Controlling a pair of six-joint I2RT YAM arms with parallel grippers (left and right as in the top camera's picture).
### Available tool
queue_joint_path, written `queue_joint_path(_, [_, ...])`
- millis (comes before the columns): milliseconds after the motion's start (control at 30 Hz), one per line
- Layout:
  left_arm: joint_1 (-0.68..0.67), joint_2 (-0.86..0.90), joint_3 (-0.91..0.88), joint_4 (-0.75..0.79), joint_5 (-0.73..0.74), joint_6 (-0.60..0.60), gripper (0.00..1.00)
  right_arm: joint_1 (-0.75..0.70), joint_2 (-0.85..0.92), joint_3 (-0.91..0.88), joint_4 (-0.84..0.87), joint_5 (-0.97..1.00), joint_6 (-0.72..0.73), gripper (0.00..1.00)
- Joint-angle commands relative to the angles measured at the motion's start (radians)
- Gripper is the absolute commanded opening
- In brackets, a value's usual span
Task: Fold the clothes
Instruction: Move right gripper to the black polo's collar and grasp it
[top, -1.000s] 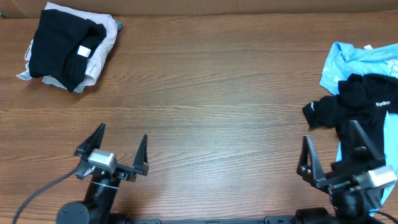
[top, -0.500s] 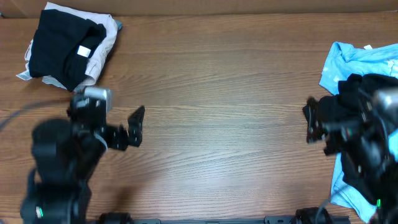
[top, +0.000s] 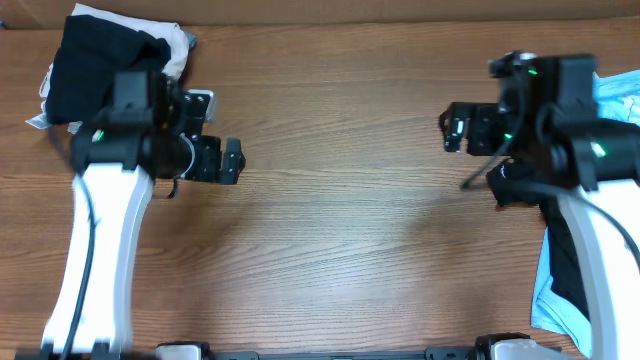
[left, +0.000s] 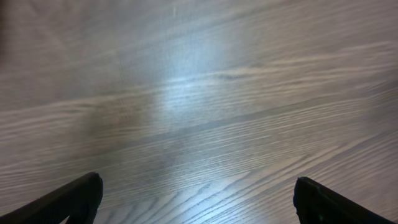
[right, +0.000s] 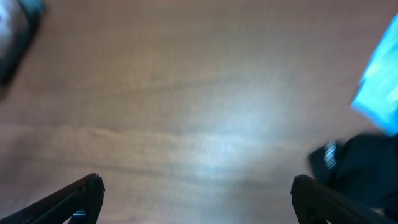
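1. The left gripper (top: 229, 161) hangs above the wooden worktop (top: 340, 250) toward the far-left corner. It is just beside a folded stack (top: 85, 70), a black garment on a white one, which the arm partly covers.
2. Its fingers (left: 68, 200) are spread wide, with only bare wood grain between them.
3. The right gripper (top: 455, 130) hangs over the far-right part of the worktop. Its fingers (right: 323, 200) are likewise released and grasp nothing.
4. The black T-shirt (top: 520, 188) lies crumpled at the right edge, mostly hidden under the right arm.
5. A light blue T-shirt (top: 618, 95) shows beside it near the far-right corner, and more light blue cloth shows by the near-right corner.
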Motion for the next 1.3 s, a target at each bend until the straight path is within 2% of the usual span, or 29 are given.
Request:
queue_joint_path(0, [-0.005,0.118,0.014,-0.001,0.028,0.015,1.00,-0.003,0.083,0.023,-0.017,-0.028,0.024,1.00])
queue_joint_path(67, [-0.005,0.184,0.015,0.010,0.028,0.014,1.00,-0.008,0.143,0.023,-0.035,0.028,0.082,1.00])
queue_joint_path(200, [-0.020,0.267,0.016,0.019,0.027,0.014,1.00,-0.035,0.247,0.017,-0.121,0.330,0.382,1.00])
queue_joint_path(267, [-0.030,0.270,0.016,0.035,0.022,0.003,1.00,-0.054,0.289,0.003,-0.135,0.391,0.436,1.00])
queue_joint_path(600, [-0.082,0.244,0.077,0.086,0.020,-0.084,1.00,-0.114,0.382,-0.191,0.090,0.401,0.440,0.96])
queue_joint_path(733, [-0.114,0.245,0.077,0.117,0.033,-0.190,1.00,-0.114,0.382,-0.290,0.225,0.401,0.440,0.84])
queue_joint_path(933, [-0.190,0.245,0.077,0.145,0.006,-0.195,1.00,-0.113,0.382,-0.433,0.406,0.409,0.441,0.71])
queue_joint_path(1267, [-0.270,0.245,0.077,0.145,-0.070,-0.195,1.00,-0.114,0.382,-0.502,0.541,0.513,0.441,0.72])
